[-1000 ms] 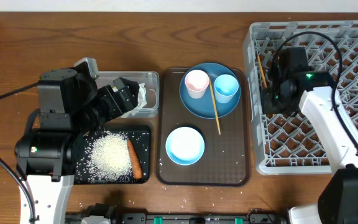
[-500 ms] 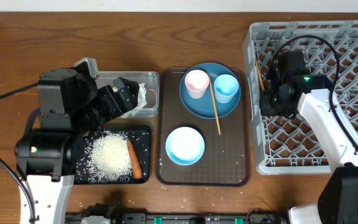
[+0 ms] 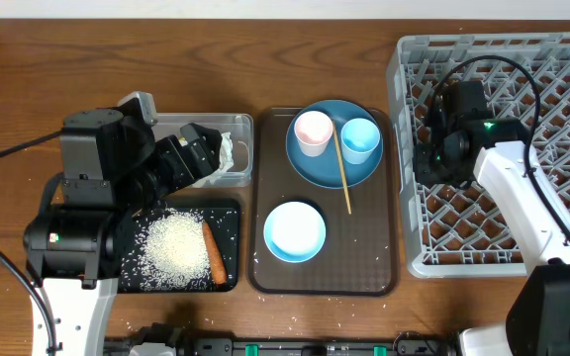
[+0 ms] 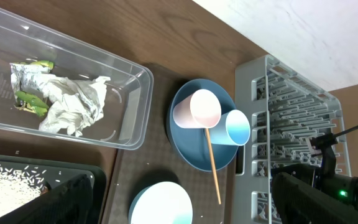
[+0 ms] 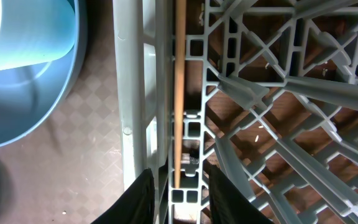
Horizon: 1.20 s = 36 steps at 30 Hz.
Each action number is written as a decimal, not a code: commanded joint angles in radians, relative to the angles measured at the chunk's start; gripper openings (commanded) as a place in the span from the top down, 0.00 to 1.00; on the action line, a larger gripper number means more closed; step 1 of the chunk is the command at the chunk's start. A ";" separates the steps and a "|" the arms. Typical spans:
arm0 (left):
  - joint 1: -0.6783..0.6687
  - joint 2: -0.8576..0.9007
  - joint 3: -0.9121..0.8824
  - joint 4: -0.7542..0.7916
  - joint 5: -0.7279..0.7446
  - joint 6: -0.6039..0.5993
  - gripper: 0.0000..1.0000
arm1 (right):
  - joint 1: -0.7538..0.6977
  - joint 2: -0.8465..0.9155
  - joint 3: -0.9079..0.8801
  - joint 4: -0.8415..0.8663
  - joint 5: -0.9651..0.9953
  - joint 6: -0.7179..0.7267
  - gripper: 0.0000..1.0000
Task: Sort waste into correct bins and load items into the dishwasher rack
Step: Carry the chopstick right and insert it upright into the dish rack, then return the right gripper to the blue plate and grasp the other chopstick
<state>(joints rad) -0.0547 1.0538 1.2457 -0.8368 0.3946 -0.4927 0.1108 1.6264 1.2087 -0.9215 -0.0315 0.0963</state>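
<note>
Right jaws part open round a chopstick at the rack's (image 3: 562, 59) left wall.

The racked chopstick (image 5: 179, 93) runs straight out from between the right jaws, beside the wall. A gap shows on each side, so they seem to grip nothing. The other chopstick (image 3: 342, 168) lies across the plate (image 3: 310, 168) between the pink cup (image 3: 313, 132) and the blue cup (image 3: 360, 138). Its near end rests on the brown tray (image 3: 364, 267). It lies just left of the rack, long axis roughly parallel to that wall, so the right arm is much the nearer and probably fetches it next. The left jaws hang wide open and empty over the tub (image 3: 240, 124) and the black tray (image 3: 228, 213).
</note>
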 commanded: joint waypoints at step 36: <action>0.004 -0.003 0.019 0.001 0.013 0.013 0.06 | 0.180 0.006 0.169 -0.194 -0.190 0.146 0.65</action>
<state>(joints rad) -0.0547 1.0538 1.2457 -0.8364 0.3946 -0.4927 0.2344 1.6279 1.3643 -1.1172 -0.2085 0.2165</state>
